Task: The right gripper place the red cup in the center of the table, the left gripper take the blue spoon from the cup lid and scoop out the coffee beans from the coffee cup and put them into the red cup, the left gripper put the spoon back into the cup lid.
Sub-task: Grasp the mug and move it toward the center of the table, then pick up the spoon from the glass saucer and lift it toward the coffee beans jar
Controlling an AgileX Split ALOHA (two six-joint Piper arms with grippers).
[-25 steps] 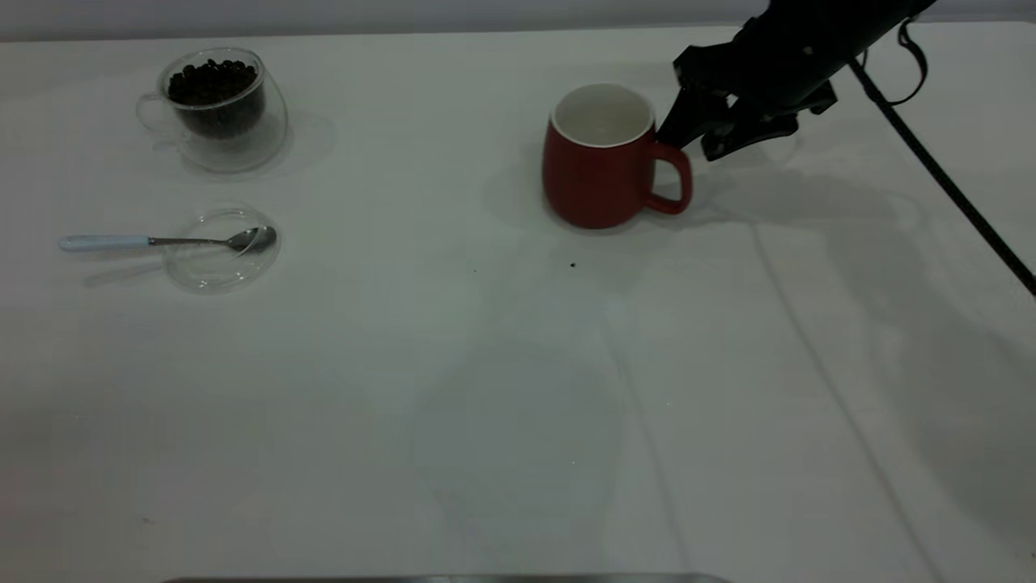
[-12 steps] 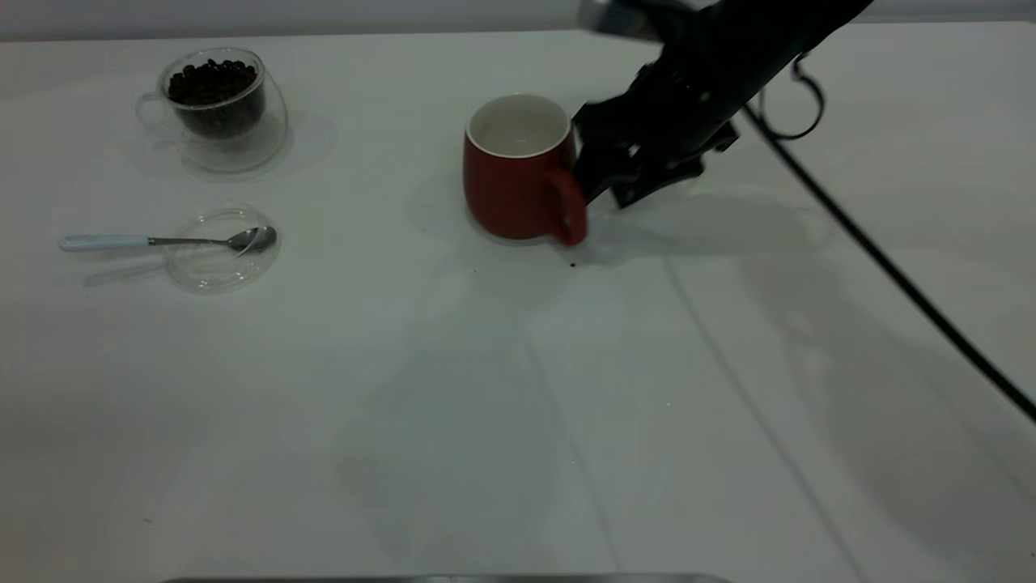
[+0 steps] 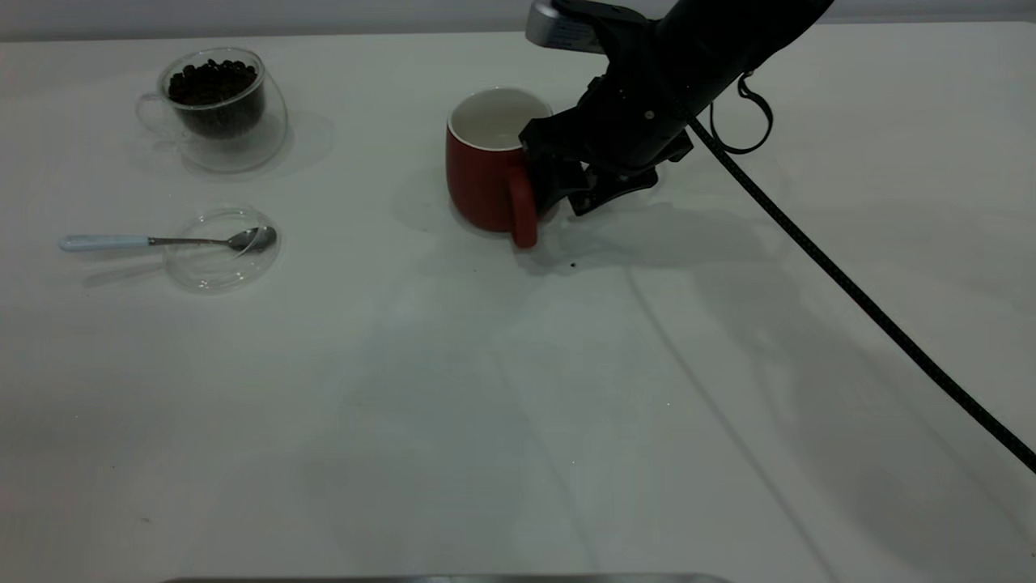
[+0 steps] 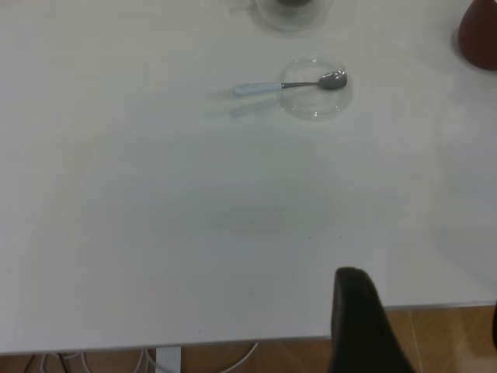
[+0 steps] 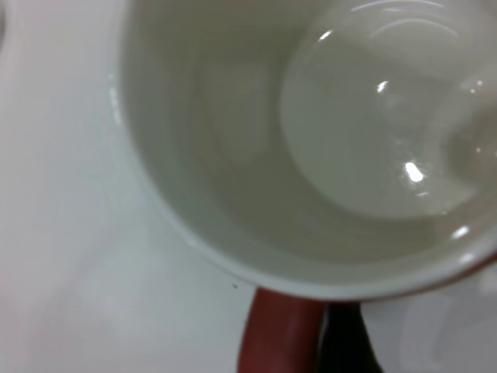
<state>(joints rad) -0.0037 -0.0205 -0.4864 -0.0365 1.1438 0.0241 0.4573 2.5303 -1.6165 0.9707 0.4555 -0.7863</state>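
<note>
The red cup (image 3: 486, 182) stands upright and empty near the table's (image 3: 518, 405) middle, its handle (image 3: 524, 212) turned toward the front edge. My right gripper (image 3: 571, 193) is at its right side, open, with one finger (image 5: 345, 346) pressed beside the handle (image 5: 279, 338). The blue spoon (image 3: 162, 241) lies with its bowl in the cup lid (image 3: 218, 267) at the left. Behind it the coffee cup (image 3: 218, 121) holds the coffee beans (image 3: 212, 81). My left gripper (image 4: 425, 295) hangs open past the table's edge, far from the spoon (image 4: 287, 85).
The right arm's black cable (image 3: 850, 291) trails across the right half of the table. A tiny dark speck (image 3: 573, 264) lies just in front of the cup. Wooden floor (image 4: 450, 342) shows beyond the table edge in the left wrist view.
The right gripper has pushed the red cup leftward from the right side toward the centre. The cup turned, so its handle swung from pointing right to facing the front.
</note>
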